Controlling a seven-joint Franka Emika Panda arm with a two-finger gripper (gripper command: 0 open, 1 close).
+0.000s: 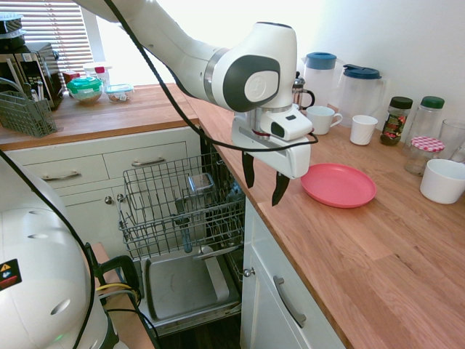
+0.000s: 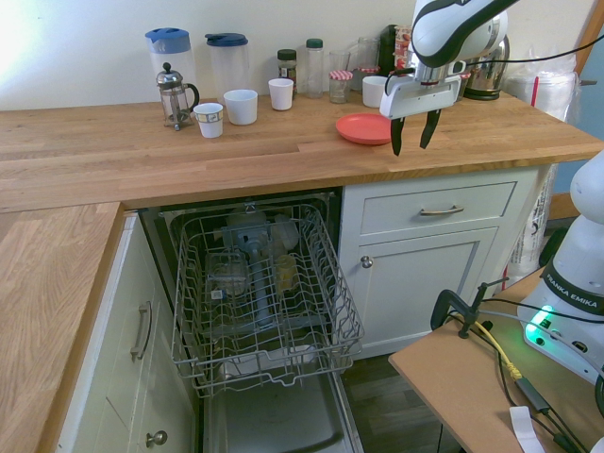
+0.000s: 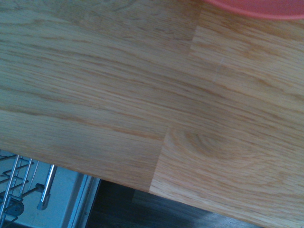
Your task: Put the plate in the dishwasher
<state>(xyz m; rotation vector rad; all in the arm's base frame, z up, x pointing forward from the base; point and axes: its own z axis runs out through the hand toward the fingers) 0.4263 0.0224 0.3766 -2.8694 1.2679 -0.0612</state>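
Observation:
The coral-pink plate (image 1: 338, 185) lies flat on the wooden counter (image 1: 363, 247); it shows too in the second exterior view as the plate (image 2: 366, 128) and as a pink sliver, the plate (image 3: 256, 8), in the wrist view. My gripper (image 1: 264, 183) hangs open well above the counter's front edge, beside the plate and apart from it, holding nothing. The same gripper (image 2: 412, 134) shows in the second exterior view. The dishwasher (image 1: 182, 240) stands open below the counter with its grey wire rack (image 2: 260, 293) pulled out over the lowered door.
Behind the plate stand white mugs (image 1: 363, 129), a white bowl (image 1: 442, 180), jars (image 1: 397, 119), two jugs (image 1: 359, 90) and a French press (image 2: 174, 94). A grey drying basket (image 1: 27, 113) sits on the far counter. White cabinets (image 2: 439, 255) flank the dishwasher.

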